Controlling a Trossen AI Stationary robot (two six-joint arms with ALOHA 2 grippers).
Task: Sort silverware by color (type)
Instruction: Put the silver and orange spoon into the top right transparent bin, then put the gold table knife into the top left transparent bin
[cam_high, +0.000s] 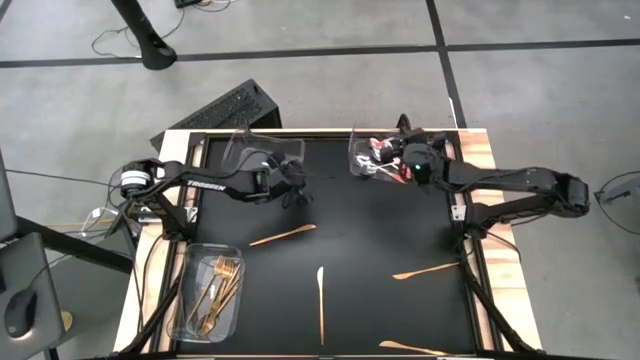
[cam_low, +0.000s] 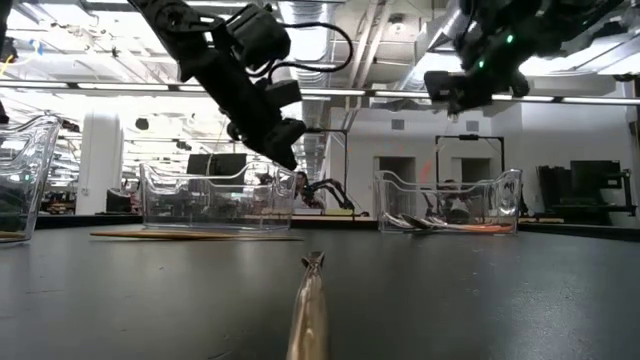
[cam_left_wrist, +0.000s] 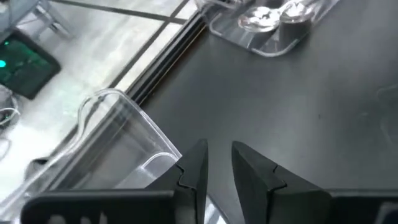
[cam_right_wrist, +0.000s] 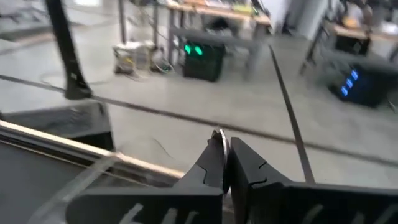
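While the right gripper (cam_high: 384, 166) is being held over the clear tray of spoons (cam_high: 358, 160) at the upper middle of the high view, a thin silver edge is being pinched between its closed fingers, as the right wrist view shows (cam_right_wrist: 220, 144); it is judged to be a spoon about to be released into that tray. The tray is lying directly beneath the gripper, so only a descent is being called for. The left gripper (cam_high: 298, 192) is being held just beside the empty tray (cam_high: 268, 148) at the upper left of the mat, its fingers a little apart and holding nothing. The nearest loose piece, a slim gold knife (cam_high: 283, 236), is lying just below it in the frame, its long axis running left to right with a slight tilt. Three more gold pieces are lying lower on the mat, and gold forks (cam_high: 218, 290) are being kept in the lower-left tray. The pinched edge is being shown only by the wrist view.
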